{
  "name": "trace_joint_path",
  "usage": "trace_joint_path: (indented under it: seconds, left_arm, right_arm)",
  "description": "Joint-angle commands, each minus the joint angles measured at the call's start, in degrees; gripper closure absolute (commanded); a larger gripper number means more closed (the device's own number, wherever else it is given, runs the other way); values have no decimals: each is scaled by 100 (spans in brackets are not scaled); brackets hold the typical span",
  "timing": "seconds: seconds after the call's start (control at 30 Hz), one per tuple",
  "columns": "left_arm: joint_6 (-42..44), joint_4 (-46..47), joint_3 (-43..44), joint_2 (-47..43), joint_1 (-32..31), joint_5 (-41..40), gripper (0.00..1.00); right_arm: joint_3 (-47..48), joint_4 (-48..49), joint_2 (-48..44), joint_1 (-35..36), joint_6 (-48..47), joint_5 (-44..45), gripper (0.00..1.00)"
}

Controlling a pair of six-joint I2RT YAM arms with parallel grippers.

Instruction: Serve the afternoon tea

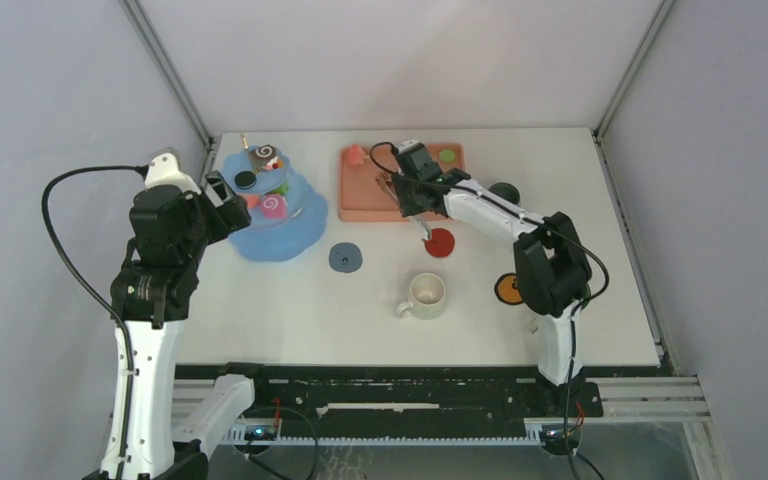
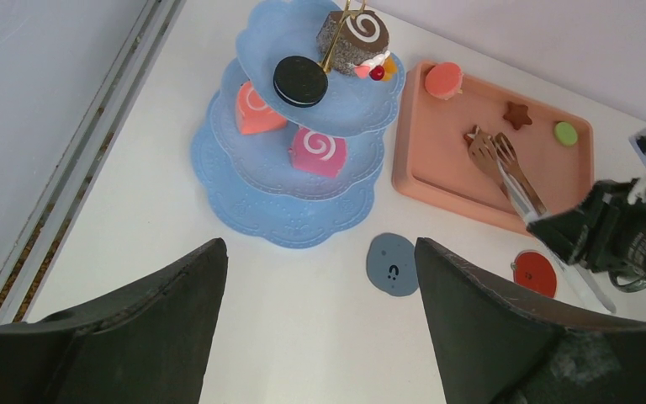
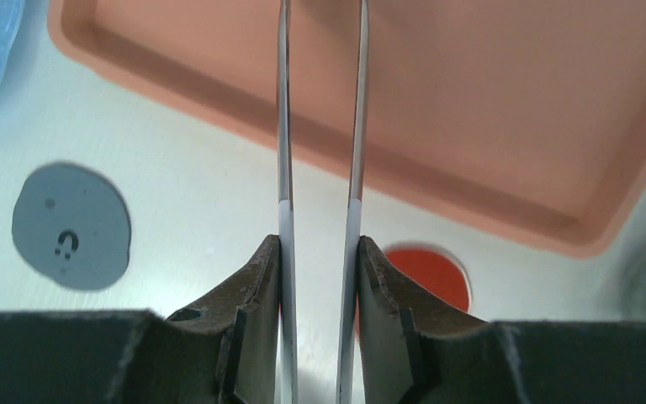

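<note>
Top view looks down; both nearer wrist views apparently share the tray (image 2: 446,160).

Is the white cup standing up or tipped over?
Standing up: the cup rests on its base, its round mouth facing the overhead camera and its handle sticking out sideways.

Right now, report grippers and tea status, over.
Left gripper open, empty, by the dessert tower. Right gripper shut on tongs, tips over the pink tray. Star pastry nearest the tips; nothing blocking.
</note>
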Motion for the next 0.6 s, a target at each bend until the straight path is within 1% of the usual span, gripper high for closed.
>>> trace_joint_path:
  seconds: [0.0, 0.1, 0.37, 0.57]
  left_arm:
    - [23, 253, 217, -118, 39, 70, 14]
    - [9, 249, 227, -148, 49, 120, 14]
    - [2, 211, 212, -253, 45, 151, 14]
    - [18, 192, 189, -318, 41, 116, 14]
  right_arm:
    - [-506, 418, -994, 88, -28, -10, 81]
    - [-671, 394, -1252, 111, 74, -45, 83]
    - [-831, 327, -1664, 227, 109, 29, 85]
    - [-838, 203, -1836, 607, 97, 23, 85]
